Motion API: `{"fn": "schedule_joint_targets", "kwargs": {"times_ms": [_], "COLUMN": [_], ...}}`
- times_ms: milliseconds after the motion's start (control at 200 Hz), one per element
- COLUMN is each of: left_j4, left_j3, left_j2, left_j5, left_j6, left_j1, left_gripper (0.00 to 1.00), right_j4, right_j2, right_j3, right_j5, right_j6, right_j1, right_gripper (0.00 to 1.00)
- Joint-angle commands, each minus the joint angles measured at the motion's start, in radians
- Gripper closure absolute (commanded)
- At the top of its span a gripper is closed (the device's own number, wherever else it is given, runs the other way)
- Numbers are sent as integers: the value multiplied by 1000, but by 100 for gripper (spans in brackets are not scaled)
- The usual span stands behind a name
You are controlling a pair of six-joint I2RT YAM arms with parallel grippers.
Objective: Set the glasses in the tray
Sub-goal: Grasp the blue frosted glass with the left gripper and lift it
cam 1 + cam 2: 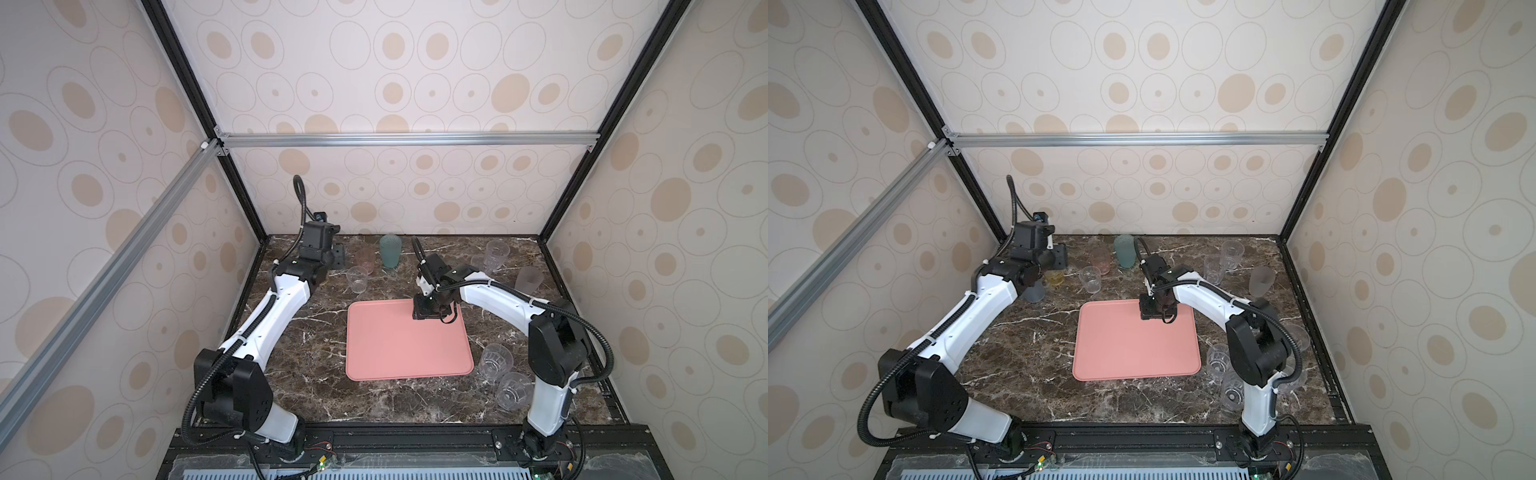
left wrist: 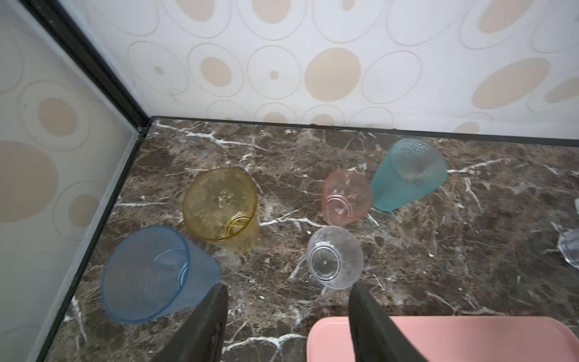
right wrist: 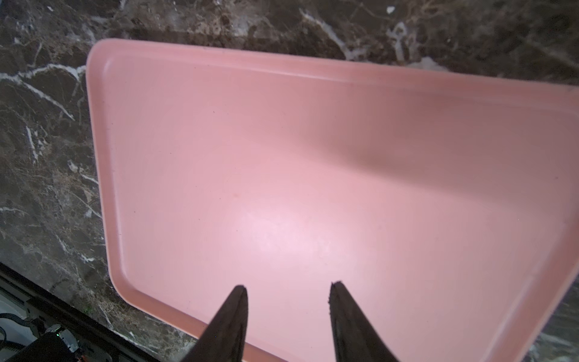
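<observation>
Left gripper (image 2: 288, 286) jaws apart, empty; small clear glass (image 2: 333, 261) upright just ahead of it, grey-blue glass (image 2: 147, 272) beside one finger. Left arm nearer. Right gripper (image 3: 287, 285) jaws apart, empty, hovers above bare tray (image 3: 313, 141)

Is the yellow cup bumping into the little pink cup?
Apart. The left wrist view shows the yellow cup and the pink cup standing with bare marble tabletop between them.
</observation>
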Motion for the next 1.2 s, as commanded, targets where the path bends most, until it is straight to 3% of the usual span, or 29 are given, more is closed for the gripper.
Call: {"fn": "schedule_joint_targets", "kwargs": {"times_ms": [0, 80, 185, 330, 490, 960, 1195], "left_j4": [-65, -60, -94, -85, -9, 10, 47], "left_j3": [31, 63, 101, 15, -62, -6, -1], "left_j2": [-2, 26, 48, 11, 19, 215, 265], "left_j5": [116, 148, 72, 62, 197, 247, 248], "left_j6": [44, 32, 26, -1, -47, -19, -30], "left_j1": [94, 156, 193, 280, 398, 432, 439], "left_gripper": [41, 44, 48, 53, 53, 57, 69], "right_j4": [-23, -5, -23, -38, -38, -18, -29], "right_j2": [-4, -15, -4, -14, -17, 25, 22], "right_j3": [10, -17, -14, -22, -16, 0, -2], "right_j5": [25, 23, 26, 50, 56, 61, 77], "right_j6": [21, 38, 28, 7, -13, -32, -47], "right_j1": [10, 16, 23, 22, 23, 24, 23], "right_gripper": [55, 55, 55, 55, 56, 56, 56]}}
